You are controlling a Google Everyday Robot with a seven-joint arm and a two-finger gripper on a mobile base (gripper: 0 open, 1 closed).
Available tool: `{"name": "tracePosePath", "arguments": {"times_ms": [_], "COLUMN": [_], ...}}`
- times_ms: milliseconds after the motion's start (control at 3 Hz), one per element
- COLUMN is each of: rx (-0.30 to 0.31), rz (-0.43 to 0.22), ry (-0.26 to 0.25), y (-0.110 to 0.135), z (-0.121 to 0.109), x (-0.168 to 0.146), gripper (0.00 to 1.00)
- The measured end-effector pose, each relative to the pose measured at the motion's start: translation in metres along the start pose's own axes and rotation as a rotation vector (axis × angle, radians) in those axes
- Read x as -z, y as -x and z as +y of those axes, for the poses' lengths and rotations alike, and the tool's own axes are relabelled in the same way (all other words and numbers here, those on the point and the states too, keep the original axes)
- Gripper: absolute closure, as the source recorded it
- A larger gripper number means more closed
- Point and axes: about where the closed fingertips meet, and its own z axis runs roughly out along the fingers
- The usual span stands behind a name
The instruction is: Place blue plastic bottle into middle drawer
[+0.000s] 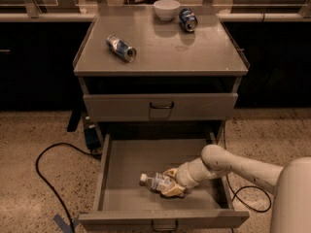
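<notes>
The blue plastic bottle (154, 182) is a small clear bottle with a white cap. It lies on its side inside the open middle drawer (112, 165), cap pointing left. My gripper (173, 183) reaches in from the right, low over the drawer floor. Its tan fingers (171, 172) are closed around the bottle's right end. The bottle's base is hidden by the gripper.
The upper grey drawer (160, 106) is shut. On the cabinet top (194, 52) lie two blue-and-silver cans (121, 48) (187, 19), and a white bowl (166, 9) stands at the back. A black cable (46, 171) runs over the floor at left.
</notes>
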Motion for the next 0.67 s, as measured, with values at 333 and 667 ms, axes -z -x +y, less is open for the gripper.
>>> {"name": "tracePosePath", "arguments": {"times_ms": [333, 667], "rx": [-0.004, -0.016], "rz": [0.008, 0.016], "ry": [-0.004, 0.005], "y": [-0.0017, -0.0026], "z": [0.0001, 0.0008], "x": [-0.0013, -0.0025], "gripper": [1.00, 1.00]}}
